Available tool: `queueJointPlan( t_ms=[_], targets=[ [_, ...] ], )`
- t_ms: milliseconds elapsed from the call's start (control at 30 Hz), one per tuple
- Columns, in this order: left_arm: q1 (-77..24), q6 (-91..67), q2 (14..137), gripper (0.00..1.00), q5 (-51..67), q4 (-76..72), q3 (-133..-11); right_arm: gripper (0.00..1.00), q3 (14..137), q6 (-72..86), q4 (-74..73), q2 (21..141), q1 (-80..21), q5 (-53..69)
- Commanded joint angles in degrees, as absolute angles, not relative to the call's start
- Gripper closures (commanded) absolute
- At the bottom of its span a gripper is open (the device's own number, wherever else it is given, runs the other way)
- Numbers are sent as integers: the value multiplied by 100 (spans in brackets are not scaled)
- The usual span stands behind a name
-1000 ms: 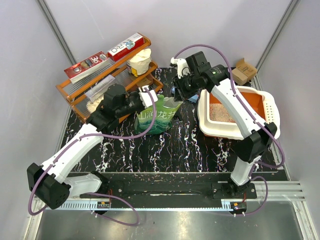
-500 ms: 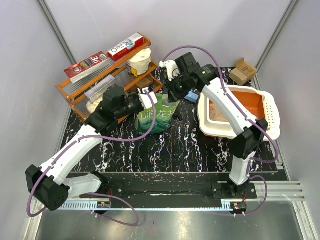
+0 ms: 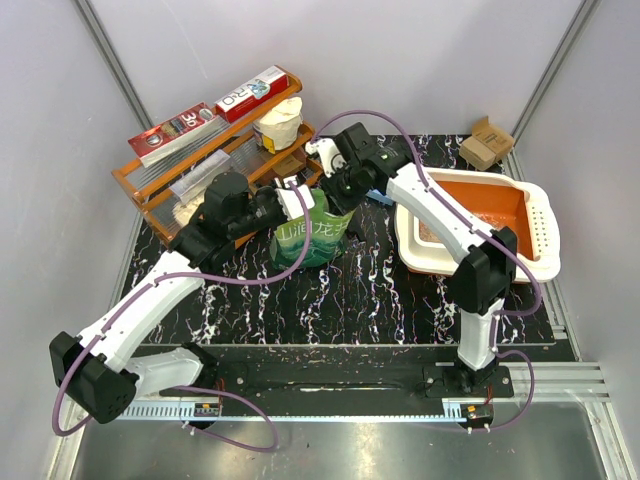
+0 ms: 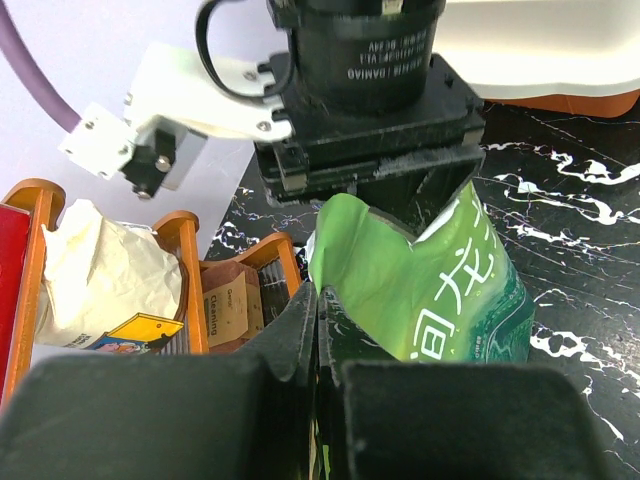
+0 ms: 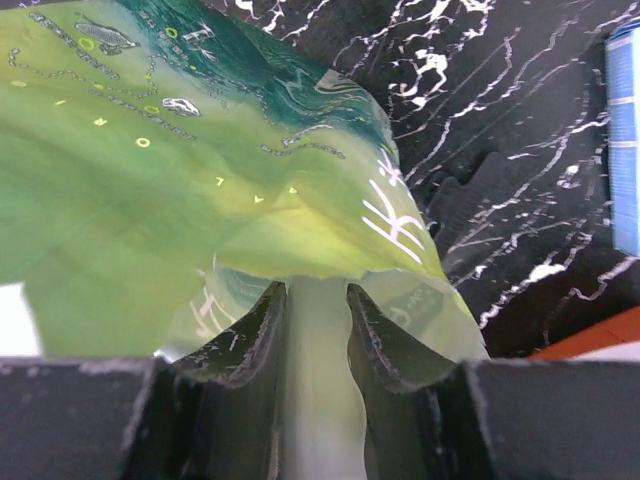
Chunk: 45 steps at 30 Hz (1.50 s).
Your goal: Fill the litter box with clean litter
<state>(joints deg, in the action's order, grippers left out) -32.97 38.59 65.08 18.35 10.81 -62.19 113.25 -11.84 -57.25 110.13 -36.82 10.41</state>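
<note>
I am clamping my left gripper [image 4: 315, 322] on the top edge of the green pouch [image 3: 312, 238]. My right gripper [image 5: 315, 300] is holding a pale scoop at the pouch's mouth. The litter box [image 3: 543, 235] is sitting at the right. A thin bite may be slipping, spilling its contents.

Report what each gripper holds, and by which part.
Left fingers pinch the glossy green pouch by its top edge. Right fingers grip a pale scoop by its handle.
</note>
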Motion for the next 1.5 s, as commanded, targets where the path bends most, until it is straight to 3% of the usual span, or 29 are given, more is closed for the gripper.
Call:
queueJointPlan(
  t_ms=[0, 600, 867, 1167, 1467],
  targets=[
    [-3313, 3981, 6187, 100, 1907, -18, -6434, 100, 10829, -827, -5810, 11338, -3674, 1360],
    [-3322, 3946, 6240, 100, 1907, -70, -6381, 100, 11004, 342, -5327, 11909, -2681, 5342],
    [-3322, 4025, 6311, 100, 1828, 132, -6530, 100, 11224, 816, -5019, 12111, -2532, 6537],
    [-3322, 4236, 6302, 100, 1723, 456, -6556, 100, 10837, 2398, -3807, 12191, -1873, 7759],
    [-3314, 4649, 6460, 100, 1538, 817, -6864, 100, 10503, 3559, -2936, 11918, -1126, 8130]
  ],
)
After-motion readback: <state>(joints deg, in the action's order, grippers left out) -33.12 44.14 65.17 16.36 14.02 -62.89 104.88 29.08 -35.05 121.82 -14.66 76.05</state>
